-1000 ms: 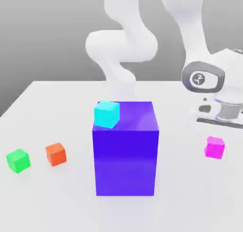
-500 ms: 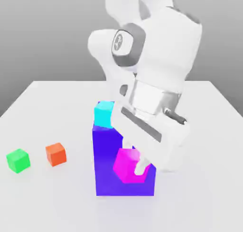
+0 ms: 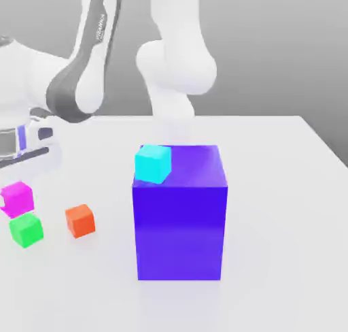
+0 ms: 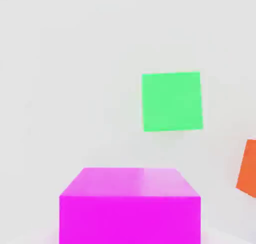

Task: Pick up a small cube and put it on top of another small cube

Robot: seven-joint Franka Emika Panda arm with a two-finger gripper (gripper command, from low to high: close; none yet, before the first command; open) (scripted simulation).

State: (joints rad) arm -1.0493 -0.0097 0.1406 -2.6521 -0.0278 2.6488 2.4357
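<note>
The small cube (image 3: 17, 200), magenta, hangs under my gripper (image 3: 18, 186) at the exterior view's left, and the gripper is shut on it. It is off the table, just above and slightly behind another small cube (image 3: 26, 229), the bright green one resting on the white table. In the hand view the magenta cube (image 4: 130, 205) looms close to the camera. The green cube (image 4: 172, 101) lies farther off on the table, not directly under the magenta one.
An orange cube (image 3: 80, 220) (image 4: 247, 169) sits on the table just to the exterior view's right of the green one. A big blue-violet block (image 3: 180, 218) stands mid-table with a cyan cube (image 3: 152, 164) on its top corner. White table (image 3: 279, 188) stretches to the right.
The arm has swung from the exterior view's right, past the front of the blue-violet block, to the far left, carrying the magenta cube to just above the green cube.
</note>
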